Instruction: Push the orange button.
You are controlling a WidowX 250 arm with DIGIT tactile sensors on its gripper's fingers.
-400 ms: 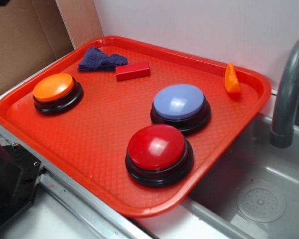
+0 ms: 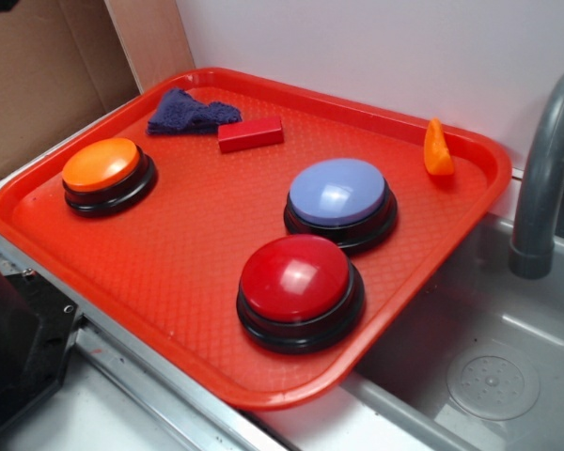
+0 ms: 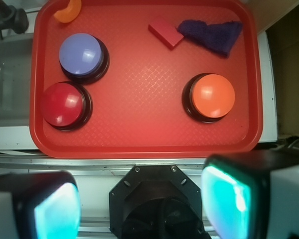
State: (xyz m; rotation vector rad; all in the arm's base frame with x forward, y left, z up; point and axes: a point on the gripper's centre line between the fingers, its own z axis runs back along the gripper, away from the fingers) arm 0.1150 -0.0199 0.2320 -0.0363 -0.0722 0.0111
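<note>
**Orange button sits untouched on the tray**

The orange button [image 2: 101,164] stands dome-up on its black base near the tray's [image 2: 169,282] left edge; being round, it has no long axis. The tray also holds a lavender button [image 2: 338,191], a red button [image 2: 294,279], a red block [image 2: 250,133], a blue cloth [image 2: 190,113] and an orange wedge [image 2: 438,150]. The gripper [image 3: 139,204] hangs high above the tray's near edge, fingers [image 3: 228,199] wide apart and holding nothing.

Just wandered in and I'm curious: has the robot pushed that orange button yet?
Not yet, it seems. The orange button sits untouched near the red tray's left edge. The claw, seen in the wrist view, hangs open and high, off the tray's near edge. Moving over, lowering and pressing are all left.
</note>
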